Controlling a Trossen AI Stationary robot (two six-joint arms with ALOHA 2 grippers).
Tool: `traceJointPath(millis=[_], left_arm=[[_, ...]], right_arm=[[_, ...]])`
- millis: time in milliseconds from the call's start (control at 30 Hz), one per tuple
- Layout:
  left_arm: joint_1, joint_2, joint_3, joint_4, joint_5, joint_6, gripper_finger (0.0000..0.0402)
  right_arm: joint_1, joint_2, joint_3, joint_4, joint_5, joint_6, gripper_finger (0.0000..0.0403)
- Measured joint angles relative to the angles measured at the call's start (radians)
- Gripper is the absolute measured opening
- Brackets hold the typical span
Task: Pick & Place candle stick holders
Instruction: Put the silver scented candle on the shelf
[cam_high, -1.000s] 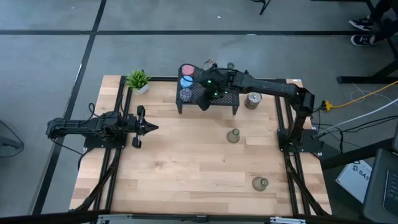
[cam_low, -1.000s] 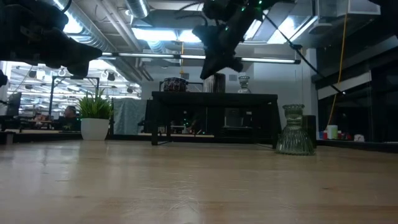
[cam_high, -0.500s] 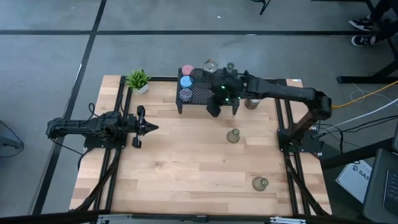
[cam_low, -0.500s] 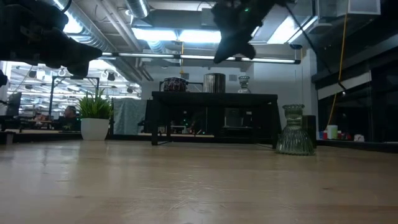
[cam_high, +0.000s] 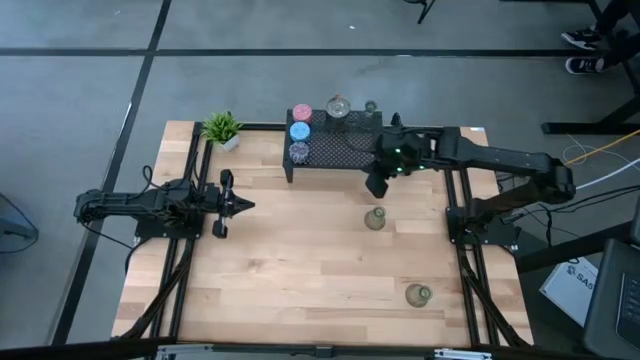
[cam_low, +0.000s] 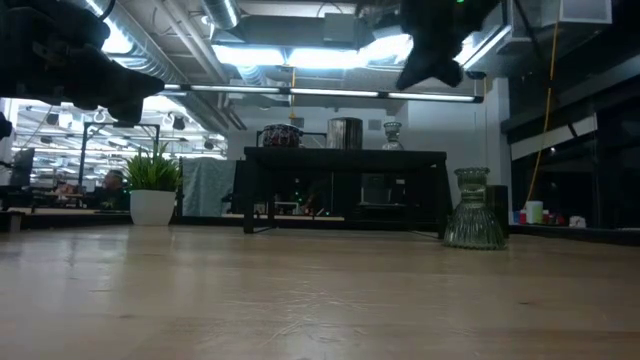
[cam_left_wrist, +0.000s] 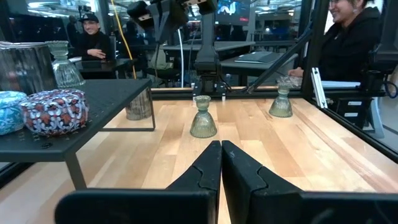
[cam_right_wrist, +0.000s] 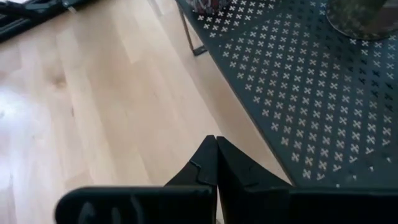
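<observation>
High view, mid-frame: glass holder (cam_high: 375, 219) looks fragile n slick, w/ my right gripper (cam_high: 376, 187) pinched shut, empty, I'd grab its narrow neck.

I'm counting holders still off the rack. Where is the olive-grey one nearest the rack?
In the high view the olive-grey holder stands upright on the bare table, just in front of the black rack at its right end, below the shut right pincer.

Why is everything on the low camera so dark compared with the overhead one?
Low view: bright ceiling lights shine into the lens, so the rack and right gripper show as silhouettes, and the near tabletop looks soft. High view: even light, faint shadows.
</observation>
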Motion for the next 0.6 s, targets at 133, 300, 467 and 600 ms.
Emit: traceJointPath(millis=[133,300,467,600], left_arm=[[0.000,0.000,0.000,0.000,0.000,0.000,0.0007],[0.000,0.000,0.000,0.001,-0.002,-0.001,0.0008],[0.000,0.000,0.000,0.005,-0.002,0.000,0.0006],[0.000,0.000,0.000,0.005,-0.002,0.000,0.0008]], right_arm=[[-0.023,-0.070,-0.058,0.002,-0.003,0.000,0.0000],[-0.068,-0.162,-0.131,-0.010,0.000,0.000,0.0000],[-0.106,-0.193,-0.149,-0.063,0.006,0.000,0.0000],[-0.148,-0.203,-0.149,-0.100,0.042,0.000,0.0000]])
